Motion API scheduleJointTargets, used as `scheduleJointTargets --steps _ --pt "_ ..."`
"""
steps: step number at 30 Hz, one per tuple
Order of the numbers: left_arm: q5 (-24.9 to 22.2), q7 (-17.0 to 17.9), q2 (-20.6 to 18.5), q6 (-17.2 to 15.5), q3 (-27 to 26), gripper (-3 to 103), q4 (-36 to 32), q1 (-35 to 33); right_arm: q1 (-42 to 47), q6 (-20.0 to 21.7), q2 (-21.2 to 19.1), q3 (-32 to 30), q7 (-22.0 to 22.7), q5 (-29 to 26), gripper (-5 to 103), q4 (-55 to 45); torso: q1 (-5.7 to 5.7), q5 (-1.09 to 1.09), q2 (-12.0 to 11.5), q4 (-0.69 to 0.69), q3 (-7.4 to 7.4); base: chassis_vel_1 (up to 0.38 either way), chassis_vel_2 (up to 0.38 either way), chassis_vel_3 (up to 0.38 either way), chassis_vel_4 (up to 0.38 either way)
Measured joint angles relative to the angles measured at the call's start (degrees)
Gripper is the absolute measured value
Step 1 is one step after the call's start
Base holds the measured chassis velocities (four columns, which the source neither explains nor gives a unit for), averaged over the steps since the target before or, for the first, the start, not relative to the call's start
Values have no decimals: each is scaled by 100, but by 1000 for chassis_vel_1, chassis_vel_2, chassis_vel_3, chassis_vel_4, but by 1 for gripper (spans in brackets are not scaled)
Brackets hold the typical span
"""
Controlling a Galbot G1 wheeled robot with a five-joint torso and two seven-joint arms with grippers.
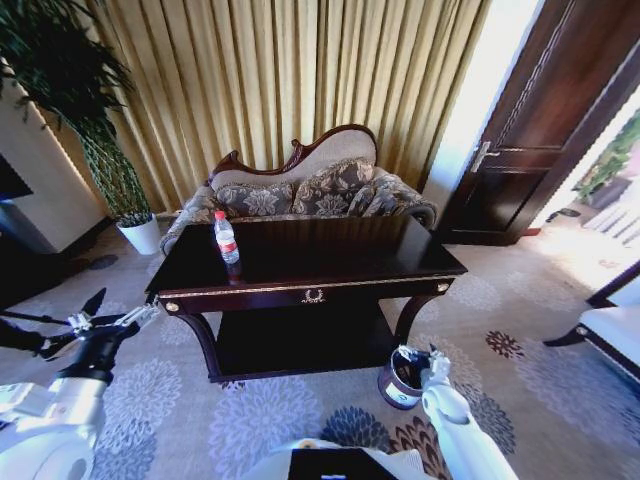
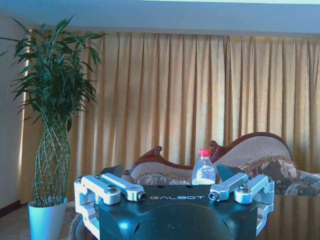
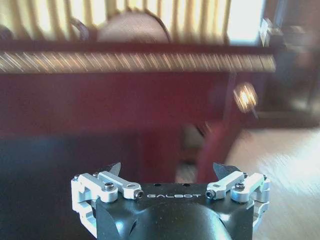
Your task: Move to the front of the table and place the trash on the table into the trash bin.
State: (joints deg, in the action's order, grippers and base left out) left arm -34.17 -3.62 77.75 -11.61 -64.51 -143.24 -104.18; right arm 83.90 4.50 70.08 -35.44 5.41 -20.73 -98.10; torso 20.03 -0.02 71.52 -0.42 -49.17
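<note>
While the robot is standing before the table [image 1: 330, 262], the head view is showing the bottle [image 1: 227, 238] upright on the tabletop at about ten o'clock from its middle, near the left edge. The left gripper [image 1: 112, 312] is hanging off the table's left front corner at about eight o'clock, jaws spread and empty. The right gripper [image 1: 432, 360] is sitting low at about five o'clock, just beside the trash bin [image 1: 403, 378] on the carpet by the right front leg; its jaws are open.

In the left wrist view, the left gripper [image 2: 172, 172] is pointing level at the bottle [image 2: 203, 168], which is standing between the open fingers but still far off, with the sofa [image 2: 235, 162] behind. A good approach is likely straight ahead, gripping the body below the cap.

In the right wrist view, the right gripper [image 3: 170, 170] is facing the table's front edge [image 3: 135, 61], jaws open with nothing between them.
</note>
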Motion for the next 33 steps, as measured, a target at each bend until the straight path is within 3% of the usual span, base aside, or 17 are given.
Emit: scheduleJointTargets --steps 7,15,33 --pt "7 -3 12 11 -7 100 0 -30 767 238 2 141 -122 -136 100 -2305 0 0 0 0 0 0 0 0 0" --pt "-8 -2 -5 49 -109 100 0 -79 1049 728 -6 277 -212 -217 100 -3882 0 1 0 0 0 0 0 0 0" --pt "17 -7 14 38 -30 100 0 -92 1037 858 -79 234 -321 -284 100 -4100 -1 2 1 -1 0 -6 7 6 -5"
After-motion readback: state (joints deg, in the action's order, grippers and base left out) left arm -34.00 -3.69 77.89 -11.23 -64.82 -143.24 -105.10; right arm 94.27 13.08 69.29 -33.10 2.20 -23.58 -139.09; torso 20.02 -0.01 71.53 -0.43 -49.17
